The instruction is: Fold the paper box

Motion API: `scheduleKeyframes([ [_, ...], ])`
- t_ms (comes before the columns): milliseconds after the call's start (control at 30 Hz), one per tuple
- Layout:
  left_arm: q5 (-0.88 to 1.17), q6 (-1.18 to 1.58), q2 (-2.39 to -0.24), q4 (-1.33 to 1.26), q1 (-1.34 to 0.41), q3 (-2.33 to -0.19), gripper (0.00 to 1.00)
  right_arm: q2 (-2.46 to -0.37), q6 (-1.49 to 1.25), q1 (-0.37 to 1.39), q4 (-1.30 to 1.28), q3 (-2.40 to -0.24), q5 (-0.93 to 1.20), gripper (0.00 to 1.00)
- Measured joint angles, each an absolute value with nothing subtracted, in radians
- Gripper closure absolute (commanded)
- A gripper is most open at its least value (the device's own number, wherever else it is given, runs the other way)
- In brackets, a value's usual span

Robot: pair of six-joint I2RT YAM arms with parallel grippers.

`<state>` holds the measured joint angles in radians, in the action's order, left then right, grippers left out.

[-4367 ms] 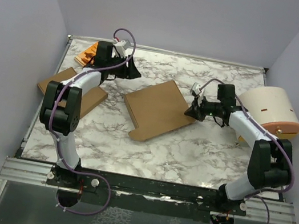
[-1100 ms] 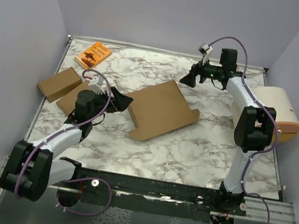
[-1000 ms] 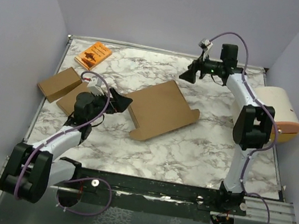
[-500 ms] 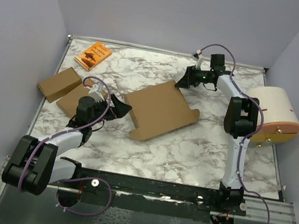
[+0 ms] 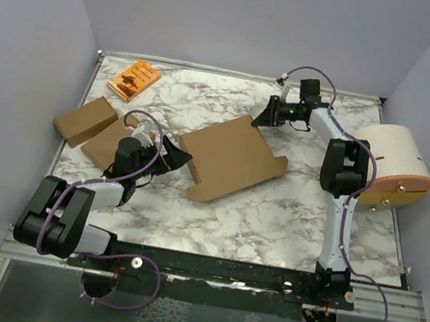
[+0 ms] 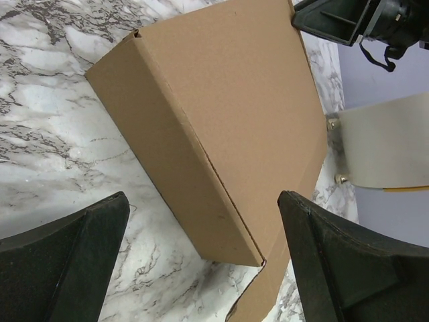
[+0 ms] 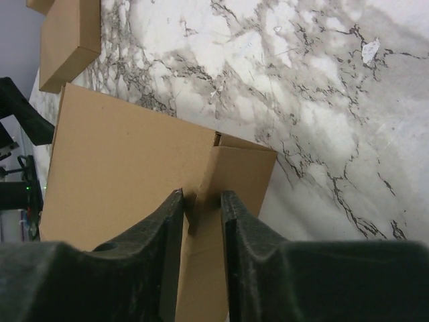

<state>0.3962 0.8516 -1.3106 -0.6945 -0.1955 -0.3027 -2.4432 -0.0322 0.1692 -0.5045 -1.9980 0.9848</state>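
Observation:
The paper box (image 5: pixel 228 157) is a flat brown cardboard mailer lying mid-table, with a loose flap at its near right. My left gripper (image 5: pixel 174 156) sits low at the box's left edge, wide open and empty. In the left wrist view (image 6: pixel 201 201) its jaws frame the box's (image 6: pixel 221 87) side wall without touching it. My right gripper (image 5: pixel 261 119) is at the box's far corner. In the right wrist view (image 7: pixel 201 201) its jaws are pinched on the upright cardboard wall of the box (image 7: pixel 120 161).
A small orange book (image 5: pixel 135 79) lies at the back left. Two smaller folded brown boxes (image 5: pixel 85 119) (image 5: pixel 110 142) lie along the left edge. A cream rounded object (image 5: pixel 388 162) stands at the right edge. Purple walls enclose the table.
My right gripper came down onto the box's far corner. My left gripper edged closer to the box's left edge. The box stayed put.

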Motion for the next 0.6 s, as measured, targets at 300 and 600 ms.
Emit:
scheduleKeyframes([
  [300,0.399,0.911,-1.370,-0.764,-0.201,-0.303,0.01,-2.443,-0.089,0.153,-0.476,-1.979,1.007,0.81],
  [600,0.370,0.976,-1.451,-0.848,-0.251,-0.303,0.01,-2.443,-0.127,0.117,-0.460,-1.956,1.039,0.82],
])
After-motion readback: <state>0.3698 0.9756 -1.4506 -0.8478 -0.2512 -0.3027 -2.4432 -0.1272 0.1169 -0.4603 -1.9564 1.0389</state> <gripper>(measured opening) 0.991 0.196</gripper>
